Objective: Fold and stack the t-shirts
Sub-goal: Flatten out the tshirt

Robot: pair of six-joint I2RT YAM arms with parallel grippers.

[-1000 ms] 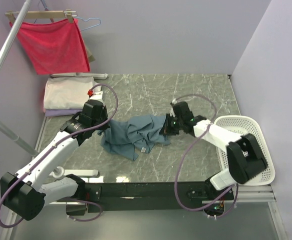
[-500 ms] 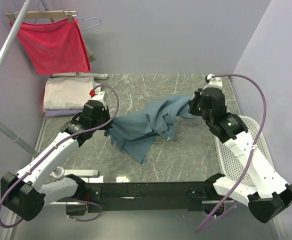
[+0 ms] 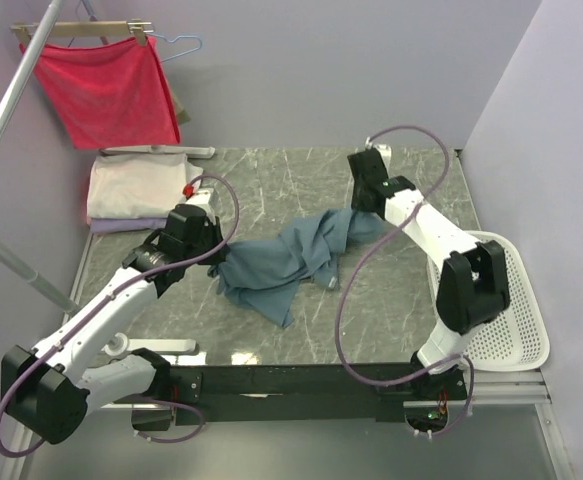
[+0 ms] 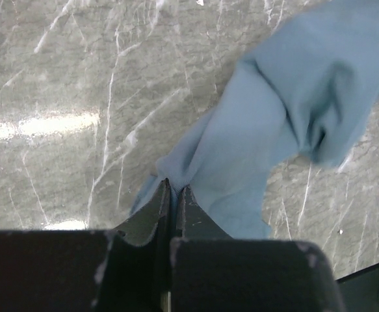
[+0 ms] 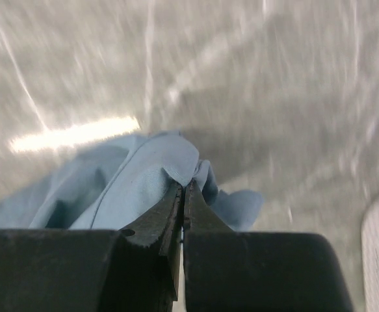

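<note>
The teal-blue t-shirt (image 3: 291, 255) hangs crumpled and stretched between my two grippers over the middle of the marble table. My left gripper (image 3: 214, 256) is shut on its left edge; the pinch shows in the left wrist view (image 4: 173, 188), with the shirt (image 4: 267, 130) trailing away. My right gripper (image 3: 364, 208) is shut on its right edge, seen in the right wrist view (image 5: 184, 185) with the cloth (image 5: 130, 182) bunched at the tips. A cream-white folded t-shirt (image 3: 136, 185) lies on a pale lavender one (image 3: 121, 225) at the back left.
A red cloth (image 3: 106, 90) hangs on a wooden hanger at the back left, beside a slanted metal pole (image 3: 11, 100). A white mesh basket (image 3: 516, 320) stands at the right edge. Purple walls enclose the table.
My right gripper has swung from near the middle toward the back and slightly right, carrying the shirt's right edge with it. The shirt has been drawn out from a heap. My left gripper has hardly moved.
</note>
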